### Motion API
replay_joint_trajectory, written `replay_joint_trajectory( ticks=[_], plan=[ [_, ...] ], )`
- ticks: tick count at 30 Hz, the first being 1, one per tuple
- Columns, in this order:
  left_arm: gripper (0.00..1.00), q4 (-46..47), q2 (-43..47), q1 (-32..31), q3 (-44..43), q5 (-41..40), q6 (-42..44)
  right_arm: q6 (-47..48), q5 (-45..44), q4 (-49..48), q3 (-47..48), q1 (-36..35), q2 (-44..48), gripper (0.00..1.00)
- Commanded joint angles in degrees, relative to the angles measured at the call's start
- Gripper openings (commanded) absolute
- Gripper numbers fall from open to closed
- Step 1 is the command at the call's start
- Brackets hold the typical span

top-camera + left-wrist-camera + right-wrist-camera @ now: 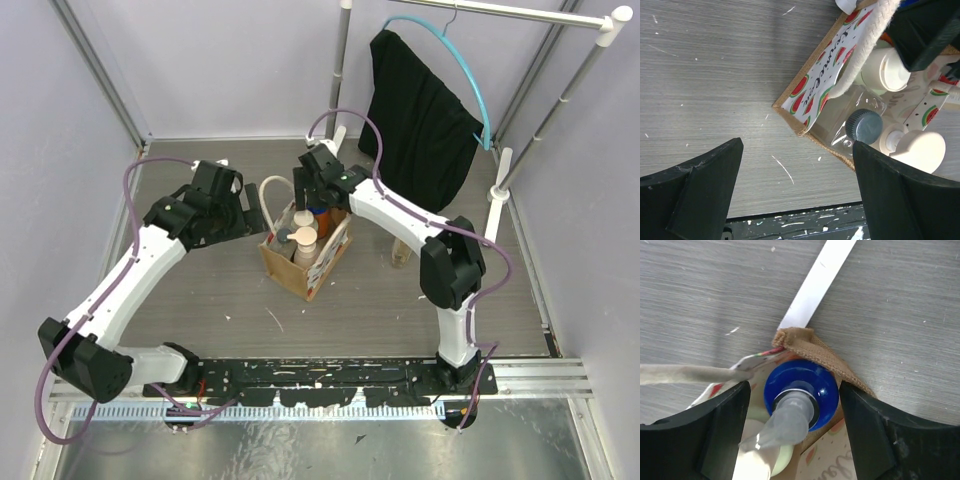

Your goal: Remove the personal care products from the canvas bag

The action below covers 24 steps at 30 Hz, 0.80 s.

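Observation:
The canvas bag (300,268) stands mid-table, tan with cream rope handles (865,40) and a watermelon print. Several personal care products stand inside it: a bottle with a blue cap (800,382) and clear pump, a grey-capped clear bottle (864,125), and beige pump bottles (917,150). My right gripper (794,392) hangs over the bag's far corner, open. Its fingers stand on either side of the blue cap, with a sliver of gap on the left. My left gripper (797,190) is wide open over bare table, just left of the bag (805,107).
A black garment (420,110) hangs on a teal hanger from a rack at the back right. The rack's white foot bar (815,280) lies just behind the bag. A tan bottle (401,250) stands on the table, partly hidden behind the right arm.

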<state>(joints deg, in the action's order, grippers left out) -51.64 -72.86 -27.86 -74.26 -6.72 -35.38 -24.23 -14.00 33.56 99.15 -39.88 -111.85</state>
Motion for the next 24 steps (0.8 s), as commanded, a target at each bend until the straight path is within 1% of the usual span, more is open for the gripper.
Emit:
replay_joint_trajectory(
  ticks=[1,4,5,6,7,9,11,13,17,18,19,20,21,22,24],
  plan=[
    [0.98,2.45,-1.75,0.08,-1.56,2.75,0.63,-1.77,-2.8,3.48,3.22,0.59,-3.21,0.78],
    [0.98,3.3,-1.98,0.08,-2.03,4.04,0.39,-2.2,-4.17,5.59,3.68,0.74,-4.66,0.77],
    [0.98,3.97,-2.18,0.08,-2.23,4.41,0.39,-2.22,-3.71,5.12,3.03,0.86,-4.55,0.72],
    [0.98,4.07,-2.32,0.04,-2.47,4.7,0.37,-2.39,-3.44,4.59,2.45,0.92,-4.35,0.65],
    [0.98,4.15,-2.74,-0.02,-2.72,4.96,0.39,-2.66,-3.77,4.2,1.92,0.97,-3.8,0.56],
    [0.98,5.76,-3.89,-0.38,-3.71,5.01,0.79,-3.0,-4.52,2.93,0.66,0.98,-2.26,0.41],
    [0.98,6.51,-5.37,-0.72,-4.41,4.27,1.42,-3.0,-5.42,1.89,-0.26,0.98,-0.56,0.32],
    [0.98,7.61,-6.94,-0.88,-4.82,2.33,2.25,-2.78,-5.94,1.29,-0.63,1.02,0.97,0.3],
    [0.98,10.84,-10.86,-0.88,-4.82,-1.13,4.22,-2.27,-5.78,0.99,-1.03,1.02,3.24,0.29],
    [0.99,10.97,-12.14,-0.91,-5.05,-2.42,4.22,-2.08,-5.73,1.03,-1.06,0.99,3.63,0.29],
    [0.97,11.18,-13.35,-0.89,-5.22,-3.77,4.21,-1.8,-5.65,1.07,-1.06,0.96,3.99,0.28],
    [0.91,12.06,-14.46,-0.88,-5.23,-4.5,4.51,-1.78,-5.61,1.02,-1.19,0.96,4.54,0.26],
    [0.81,12.4,-15.76,-0.88,-5.57,-4.84,4.69,-1.67,-5.62,0.92,-1.3,0.94,5.11,0.23],
    [0.73,12.29,-16.82,-0.91,-6.08,-4.95,4.7,-1.51,-5.61,0.87,-1.45,0.88,5.8,0.23],
    [0.41,11.69,-18.65,-0.88,-7.35,-4.32,4.52,-1.13,-5.62,0.73,-1.51,0.94,7.45,0.22]
  ],
)
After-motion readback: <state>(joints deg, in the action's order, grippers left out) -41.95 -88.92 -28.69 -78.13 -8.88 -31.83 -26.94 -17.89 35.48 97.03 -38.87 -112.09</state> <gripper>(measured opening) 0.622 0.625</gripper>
